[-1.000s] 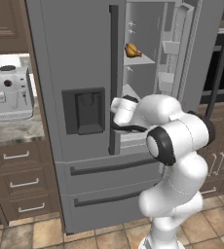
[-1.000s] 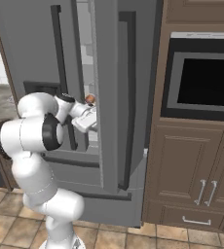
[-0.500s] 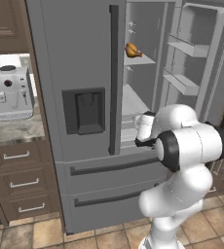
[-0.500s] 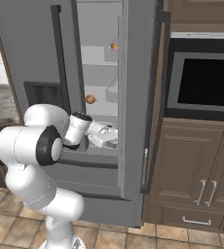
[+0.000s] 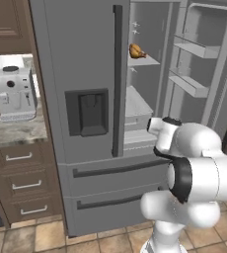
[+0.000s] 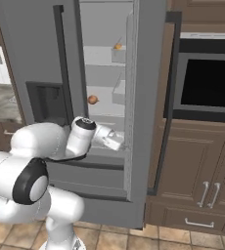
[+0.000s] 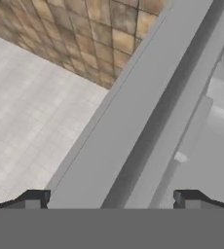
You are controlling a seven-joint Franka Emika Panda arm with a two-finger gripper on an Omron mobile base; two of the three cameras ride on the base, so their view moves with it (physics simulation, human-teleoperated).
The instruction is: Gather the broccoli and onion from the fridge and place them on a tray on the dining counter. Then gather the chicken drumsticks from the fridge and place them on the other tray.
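Far left in the left base view, 1 coffee machine (image 5: 14, 94) sat on a stone counter (image 5: 17, 131) w/ wooden drawers below. The fridge (image 5: 86, 123) stood next to it, left door shut, right door (image 5: 204, 64) swung open. On an upper shelf sat 1 drumstick (image 5: 136, 51), golden-brown; a 2nd wasn't visible, nor any broccoli. In the right base view, 1 onion (image 6: 92, 99) rested on a middle shelf, a small orange item (image 6: 118, 46) higher up, prob. that same drumstick. The pincer (image 6: 118, 142) hung at the fridge opening, below the onion and apart from it, jaws spread wide, holding nothing. Right of the fridge: 1 built-in oven (image 6: 207, 83).

Judgement: onion is light, firm, smooth, so it may roll or slip; take it across its widest middle. Drumstick likely firm & a bit greasy; grip the plump end, not the thin bone.
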